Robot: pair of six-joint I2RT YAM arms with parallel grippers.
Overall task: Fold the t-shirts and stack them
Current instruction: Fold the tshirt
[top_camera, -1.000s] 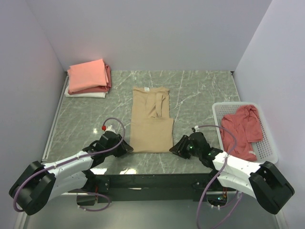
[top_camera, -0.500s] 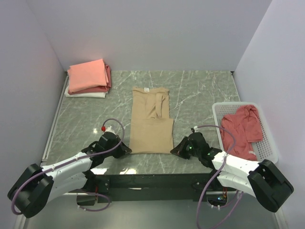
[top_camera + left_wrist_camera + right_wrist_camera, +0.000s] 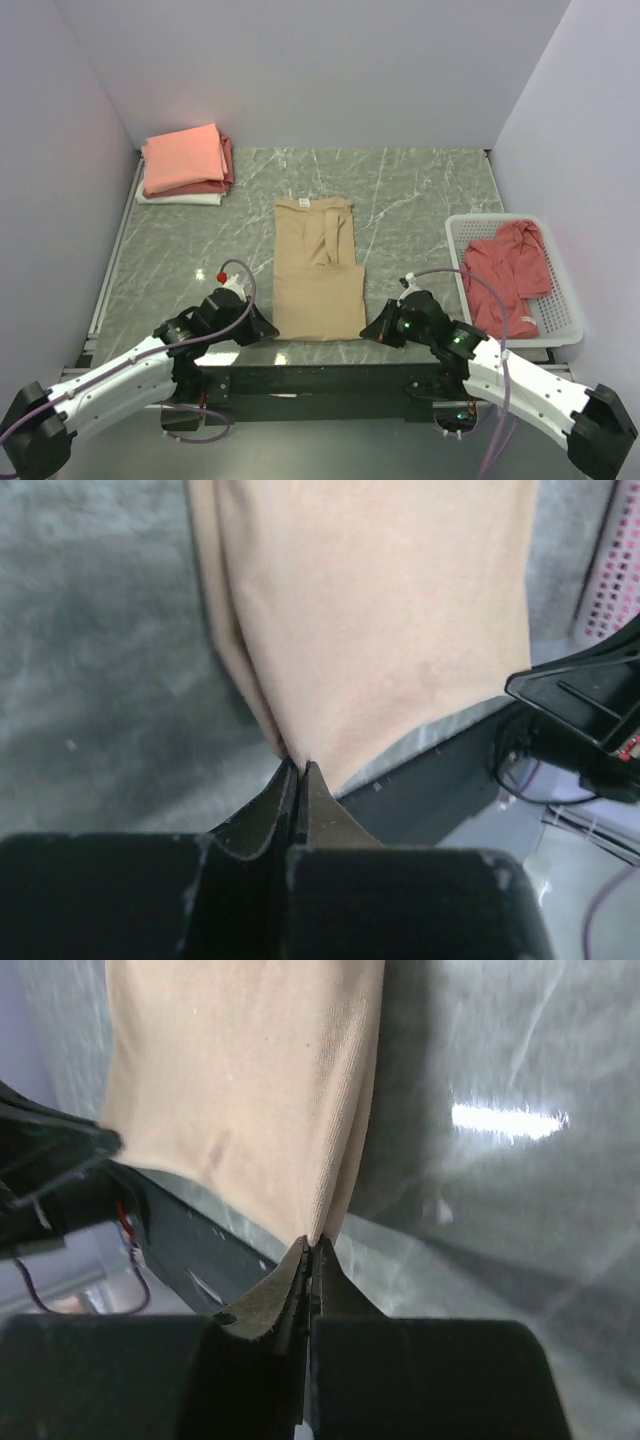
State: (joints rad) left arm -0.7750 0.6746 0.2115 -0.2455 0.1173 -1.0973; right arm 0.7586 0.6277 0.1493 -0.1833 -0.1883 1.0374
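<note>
My left tool [image 3: 298, 772] and right tool [image 3: 312, 1248] just snapped shut, pinching the tan t-shirt [image 3: 318, 270] at its 7 and 5 o'clock hem corners; shirt sits mid desk [image 3: 420, 200], dragged slightly toward 6, so I reckon the fold-up lift is next.

A grey-green marble-patterned table [image 3: 420, 200] is seen. A tan cotton t-shirt [image 3: 318, 280], folded lengthwise, is laid mid-table. A stack of folded pink, red and white t-shirts [image 3: 185, 165] is set in the far left corner. A white slatted plastic basket [image 3: 495, 218] is placed at the right edge.
</note>
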